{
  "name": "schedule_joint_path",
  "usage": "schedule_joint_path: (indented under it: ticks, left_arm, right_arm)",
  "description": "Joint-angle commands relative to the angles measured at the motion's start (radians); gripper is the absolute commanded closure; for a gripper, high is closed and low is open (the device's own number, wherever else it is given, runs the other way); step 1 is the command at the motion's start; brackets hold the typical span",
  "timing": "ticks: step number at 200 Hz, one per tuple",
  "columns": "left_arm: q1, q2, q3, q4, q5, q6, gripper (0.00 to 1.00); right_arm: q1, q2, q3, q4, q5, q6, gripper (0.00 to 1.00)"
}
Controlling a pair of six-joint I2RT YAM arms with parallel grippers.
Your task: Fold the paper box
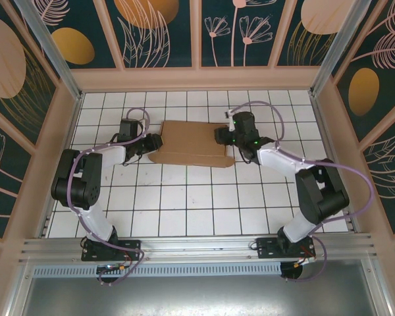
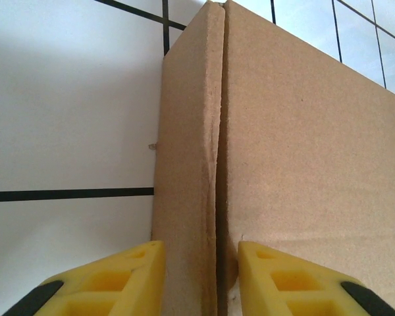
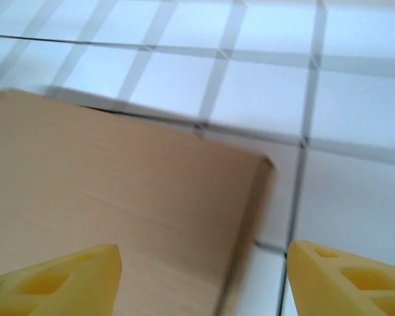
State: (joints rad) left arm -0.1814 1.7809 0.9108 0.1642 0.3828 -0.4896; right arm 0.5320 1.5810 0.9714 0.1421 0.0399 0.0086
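Nearly done, judging by the plain brown corrugated cardboard paper box [image 1: 192,141]: already a shallow rectangle, lid [image 2: 316,164] lying flat but front flap still untucked. Probably left: pressing the ends home and tucking that last flap. Lying toward twelve o'clock on the white tiled bench [image 1: 184,197], long side across. Smooth, matte, uncrushed; narrow seam [image 2: 218,151] slightly wavy between lid and side wall [image 2: 184,164]. At its nine o'clock end, left claw [image 1: 155,141] narrowed astride that seam, pinching or merely straddling impossible to tell. At its three o'clock end, right claw [image 3: 204,253] spread wide over the corner, holding nothing.
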Motion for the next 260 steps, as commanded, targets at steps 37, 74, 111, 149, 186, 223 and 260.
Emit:
schedule_joint_path:
  ticks: [37,74,111,149,186,223,260]
  left_arm:
    - [-0.007,-0.011,-0.006,-0.075,-0.055,0.054,0.67]
    - [-0.013,-0.017,-0.007,-0.072,-0.056,0.068,0.67]
    - [-0.024,-0.020,-0.005,-0.078,-0.062,0.078,0.68]
    - [-0.038,-0.027,-0.004,-0.086,-0.064,0.101,0.69]
    - [-0.045,-0.028,-0.004,-0.083,-0.046,0.111,0.70]
    - [-0.044,-0.046,0.001,-0.086,-0.052,0.107,0.66]
    - [-0.043,-0.120,0.006,-0.082,-0.101,0.087,0.58]
  right_arm:
    - [0.193,0.043,-0.131,0.322,-0.032,-0.806,0.22]
    - [0.219,0.135,-0.080,0.284,-0.075,-0.896,0.17]
    - [0.235,0.245,-0.010,0.248,-0.030,-0.931,0.19]
    - [0.255,0.342,0.007,0.332,0.131,-1.001,0.32]
    - [0.265,0.363,0.004,0.339,0.128,-1.003,0.51]
    - [0.264,0.356,-0.006,0.339,0.123,-0.993,0.53]
    - [0.251,0.294,-0.020,0.349,0.073,-0.938,0.52]
